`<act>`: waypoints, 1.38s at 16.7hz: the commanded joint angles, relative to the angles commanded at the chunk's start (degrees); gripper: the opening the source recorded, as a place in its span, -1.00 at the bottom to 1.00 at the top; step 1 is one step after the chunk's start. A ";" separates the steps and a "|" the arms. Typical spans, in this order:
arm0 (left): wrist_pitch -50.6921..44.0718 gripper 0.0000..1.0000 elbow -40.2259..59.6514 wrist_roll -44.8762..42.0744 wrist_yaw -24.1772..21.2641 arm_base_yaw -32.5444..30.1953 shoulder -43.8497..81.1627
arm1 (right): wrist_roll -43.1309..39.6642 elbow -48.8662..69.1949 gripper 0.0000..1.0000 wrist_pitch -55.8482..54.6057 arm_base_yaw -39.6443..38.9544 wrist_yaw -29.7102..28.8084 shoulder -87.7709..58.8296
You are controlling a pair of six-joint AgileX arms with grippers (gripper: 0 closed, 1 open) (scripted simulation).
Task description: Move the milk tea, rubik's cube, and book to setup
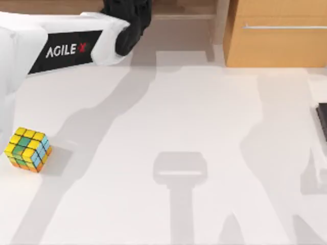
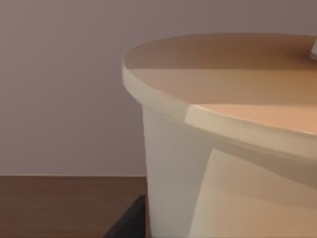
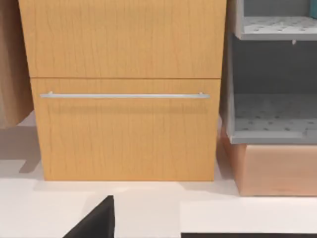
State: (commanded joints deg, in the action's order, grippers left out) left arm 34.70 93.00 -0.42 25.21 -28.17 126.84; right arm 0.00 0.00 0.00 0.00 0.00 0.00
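The milk tea (image 2: 198,163), a white cup with a tan lid, looms close in the left wrist view, standing upright over a brown wooden shelf. My left gripper (image 1: 127,20) reaches to the back of the table at the shelf opening and is shut on the cup, with one dark finger (image 2: 126,225) against its wall. The rubik's cube (image 1: 28,149) sits on the white table near the left edge, far from both grippers. A dark flat slab (image 1: 322,120) cut by the right edge looks like the book. My right gripper (image 3: 94,223) is parked at the right, facing the cabinet.
A wooden drawer cabinet (image 1: 276,35) with a metal handle (image 3: 124,95) stands at the back right. Beside it is a grey open shelf unit (image 3: 272,79). The white table (image 1: 179,112) stretches wide between the cube and the dark slab.
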 joint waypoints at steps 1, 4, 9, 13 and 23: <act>0.00 -0.36 0.00 0.00 0.00 0.00 0.00 | 0.00 0.00 1.00 0.00 0.00 0.00 0.00; 0.00 -0.81 0.00 0.00 0.00 0.00 0.00 | 0.00 0.00 1.00 0.00 0.00 0.00 0.00; 0.00 -1.00 0.00 0.00 0.00 0.00 0.00 | 0.00 0.00 1.00 0.00 0.00 0.00 0.00; 0.00 -1.00 0.00 0.00 0.00 0.00 0.00 | 0.00 0.00 1.00 0.00 0.00 0.00 0.00; 4.42 -1.00 -17.99 -0.25 3.69 -3.72 -12.50 | 0.00 0.00 1.00 0.00 0.00 0.00 0.00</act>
State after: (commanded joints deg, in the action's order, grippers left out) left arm 39.12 75.00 -0.67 28.89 -31.89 114.33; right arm 0.00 0.00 0.00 0.00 0.00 0.00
